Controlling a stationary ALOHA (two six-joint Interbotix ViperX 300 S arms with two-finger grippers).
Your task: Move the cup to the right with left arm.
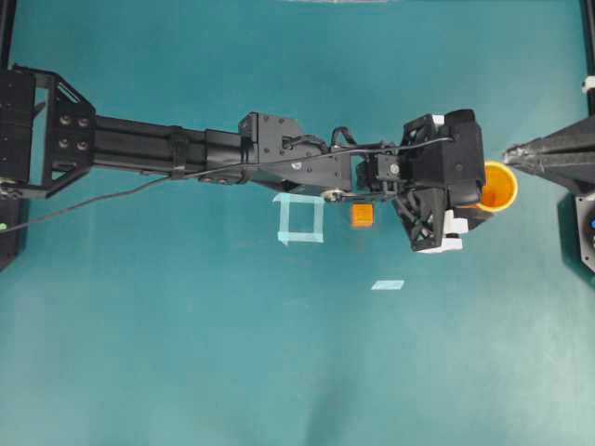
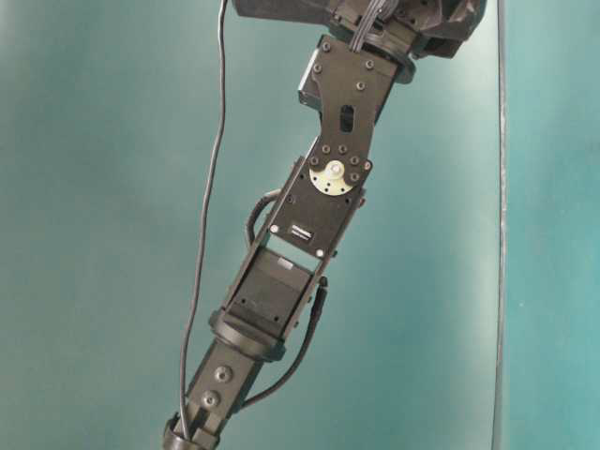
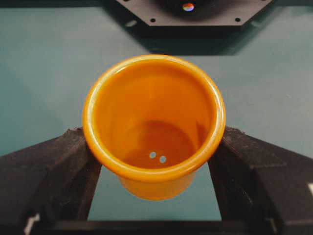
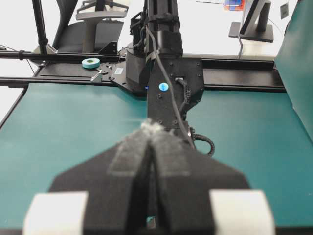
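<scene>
We see the left arm stretched across the teal table from its left edge, its left gripper reaching the cup near the right edge. In the left wrist view the cup stands upright between the two black fingers, which flank it on either side and meet its wall just below the rim; we read the fingers as spread wide and pinching the cup, though we cannot tell how firmly they press. The cup's darker orange inside shows two small holes in its floor. Just beside the forearm, nearer the middle of the table, lies a small orange cube, and next to it a square outline of pale tape; a short tape strip sits apart, towards the near edge. At the right edge the right gripper points at the cup, its padded fingers pressed together.
</scene>
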